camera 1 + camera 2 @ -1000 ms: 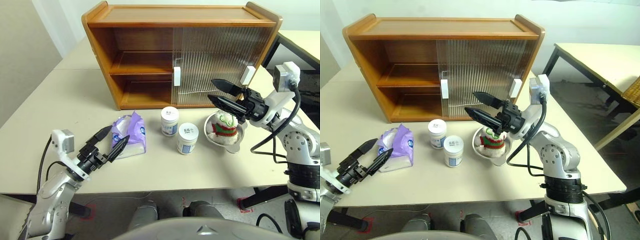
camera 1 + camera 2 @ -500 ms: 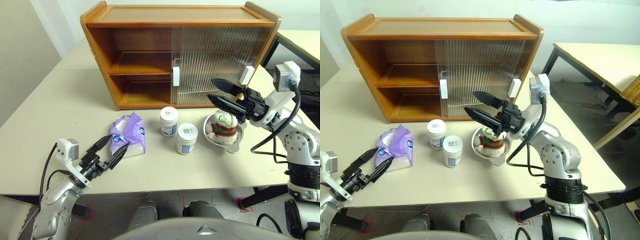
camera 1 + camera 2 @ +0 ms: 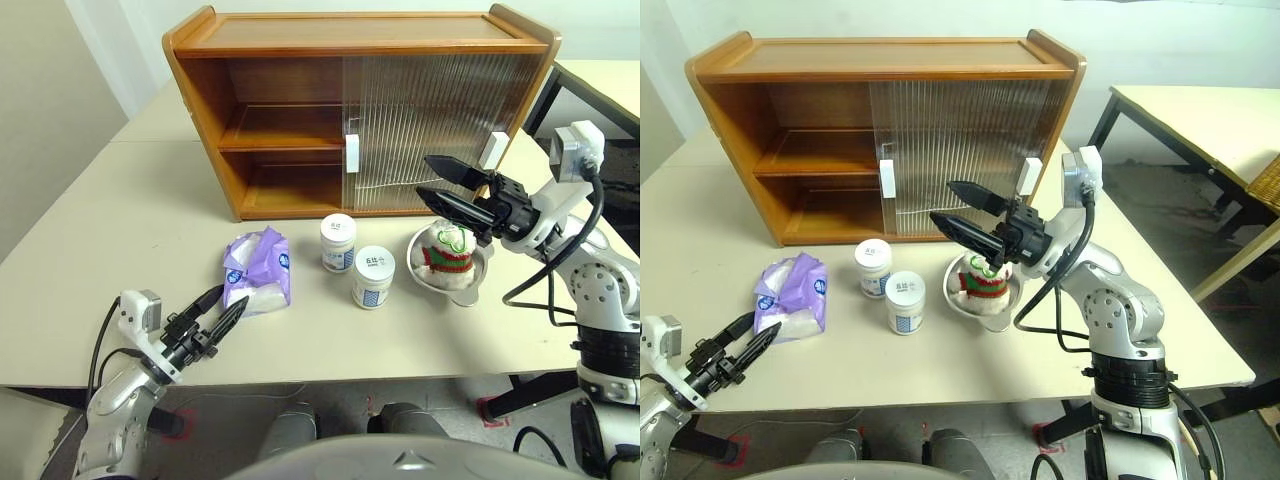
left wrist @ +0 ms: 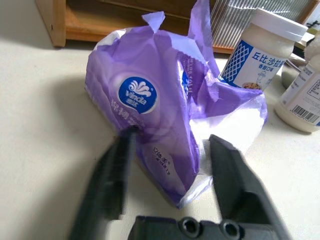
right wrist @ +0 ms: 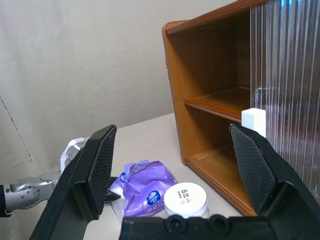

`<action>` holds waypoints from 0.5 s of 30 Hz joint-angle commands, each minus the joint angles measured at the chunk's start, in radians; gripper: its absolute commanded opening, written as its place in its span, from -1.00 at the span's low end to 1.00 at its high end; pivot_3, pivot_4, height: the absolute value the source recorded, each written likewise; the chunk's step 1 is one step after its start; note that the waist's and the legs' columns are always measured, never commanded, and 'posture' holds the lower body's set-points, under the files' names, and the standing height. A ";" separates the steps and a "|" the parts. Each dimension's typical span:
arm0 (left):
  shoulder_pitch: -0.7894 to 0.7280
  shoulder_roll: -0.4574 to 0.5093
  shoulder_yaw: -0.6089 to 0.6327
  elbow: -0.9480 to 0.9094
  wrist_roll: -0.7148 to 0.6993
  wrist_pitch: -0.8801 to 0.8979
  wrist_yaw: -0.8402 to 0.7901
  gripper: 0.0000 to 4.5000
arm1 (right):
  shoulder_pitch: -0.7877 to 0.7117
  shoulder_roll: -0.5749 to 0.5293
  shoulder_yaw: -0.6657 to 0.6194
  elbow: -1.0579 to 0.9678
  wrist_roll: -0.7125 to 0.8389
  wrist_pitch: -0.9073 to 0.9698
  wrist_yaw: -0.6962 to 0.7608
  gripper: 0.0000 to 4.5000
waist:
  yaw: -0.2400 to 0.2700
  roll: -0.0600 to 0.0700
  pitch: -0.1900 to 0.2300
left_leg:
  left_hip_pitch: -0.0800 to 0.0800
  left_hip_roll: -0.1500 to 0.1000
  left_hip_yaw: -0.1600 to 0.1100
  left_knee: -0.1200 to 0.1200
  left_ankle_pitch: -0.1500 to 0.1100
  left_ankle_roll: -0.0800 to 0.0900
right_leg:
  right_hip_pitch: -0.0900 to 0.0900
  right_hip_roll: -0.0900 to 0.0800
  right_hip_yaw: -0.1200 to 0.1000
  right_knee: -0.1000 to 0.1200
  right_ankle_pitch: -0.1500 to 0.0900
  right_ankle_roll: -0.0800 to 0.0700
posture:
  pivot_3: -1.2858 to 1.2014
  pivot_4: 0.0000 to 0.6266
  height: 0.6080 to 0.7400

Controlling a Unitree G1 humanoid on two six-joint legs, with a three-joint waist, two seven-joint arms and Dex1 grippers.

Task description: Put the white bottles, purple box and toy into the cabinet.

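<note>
L claw (image 3: 222, 307) open nr purple box (image 3: 257, 271), bottles (image 3: 373, 277) beside

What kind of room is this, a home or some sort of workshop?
Probably a lab or test room, not a home: plain cream tables pushed together, bare walls, and a lone wooden cabinet set on the tabletop.

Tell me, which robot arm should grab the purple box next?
Probably the left. The left gripper sits low, open and aimed at the purple box, just short of it. The right gripper hangs open above the toy.
</note>
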 commanded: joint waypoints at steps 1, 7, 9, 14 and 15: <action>-0.008 -0.001 -0.012 0.089 0.024 -0.024 -0.016 -0.35 | 0.003 -0.004 0.000 -0.014 -0.002 0.007 -0.005 1.00 | 0.000 0.002 0.000 | 0.001 0.000 0.000 0.000 0.000 0.000 | 0.001 0.000 0.000 0.000 0.000 0.000 | -0.03 -0.95 1.00; -0.028 0.004 -0.012 0.142 0.021 -0.069 -0.044 -0.99 | 0.004 -0.002 0.000 -0.013 -0.004 0.003 -0.004 1.00 | -0.003 0.008 -0.004 | 0.002 0.000 0.000 -0.001 0.000 0.000 | 0.002 0.000 0.000 0.002 0.000 0.000 | -0.03 -0.96 1.00; -0.036 0.005 -0.008 0.148 0.014 -0.075 -0.050 -0.99 | 0.004 -0.001 0.001 -0.011 -0.006 0.001 -0.003 1.00 | -0.003 0.009 -0.004 | 0.002 0.000 0.000 -0.001 0.000 0.000 | 0.002 0.000 0.000 0.002 -0.001 0.000 | -0.03 -0.96 1.00; -0.071 0.020 0.015 0.116 -0.029 -0.056 -0.058 -0.99 | 0.001 0.000 0.005 -0.005 -0.010 -0.002 0.001 1.00 | -0.003 0.010 -0.005 | 0.002 0.000 0.000 -0.002 0.000 0.000 | 0.001 0.000 0.000 0.002 -0.001 0.000 | -0.03 -0.97 1.00; -0.083 0.027 0.022 0.106 -0.041 -0.049 -0.060 -0.99 | 0.000 0.000 0.005 -0.003 -0.011 -0.003 0.002 1.00 | -0.003 0.009 -0.004 | 0.002 0.000 0.000 -0.002 0.001 0.000 | 0.000 0.000 0.000 0.002 -0.001 0.000 | -0.03 -0.97 1.00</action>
